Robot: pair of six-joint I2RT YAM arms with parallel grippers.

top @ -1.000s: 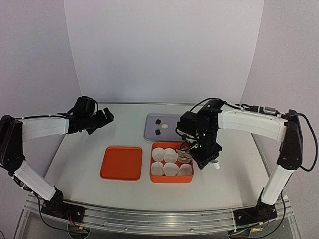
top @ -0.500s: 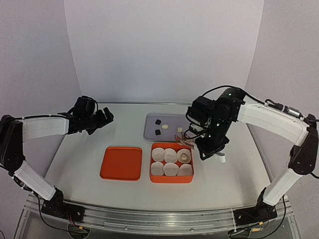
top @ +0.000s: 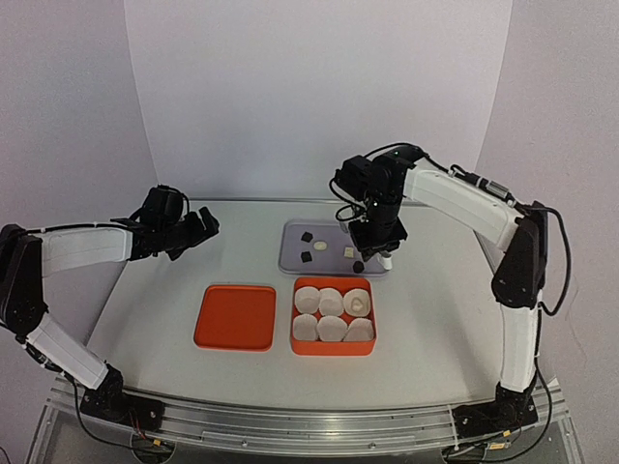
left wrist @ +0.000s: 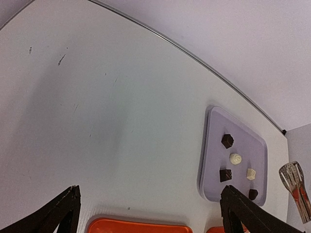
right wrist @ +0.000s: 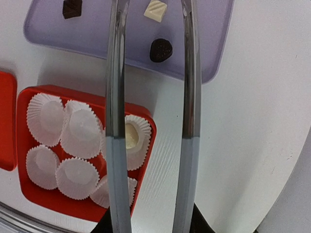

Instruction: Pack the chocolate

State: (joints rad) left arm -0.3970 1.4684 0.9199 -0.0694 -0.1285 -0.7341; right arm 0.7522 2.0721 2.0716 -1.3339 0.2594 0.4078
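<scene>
A purple tray (top: 324, 230) holds three dark chocolates (top: 306, 235) and two cream ones (top: 320, 247). One cream chocolate (top: 357, 302) lies in the back right paper cup of the orange box (top: 332, 351). My right gripper (top: 372, 256) carries long tongs; they are open and empty above the tray's near right corner. In the right wrist view (right wrist: 153, 29) a dark chocolate (right wrist: 161, 49) shows between the prongs, and the filled cup (right wrist: 129, 136) lies below. My left gripper (top: 198, 227) is open and empty at the far left, above bare table (left wrist: 150, 213).
The orange box holds several white paper cups (top: 319, 329), all but one empty. Its orange lid (top: 235, 316) lies flat just left of it. The left wrist view shows the tray (left wrist: 214, 160) and the tongs (left wrist: 294, 179) beyond its right edge.
My right arm has lifted from the box's back right cup, leaving a cream chocolate in it, and swung back to the purple tray. The left arm has not moved.
</scene>
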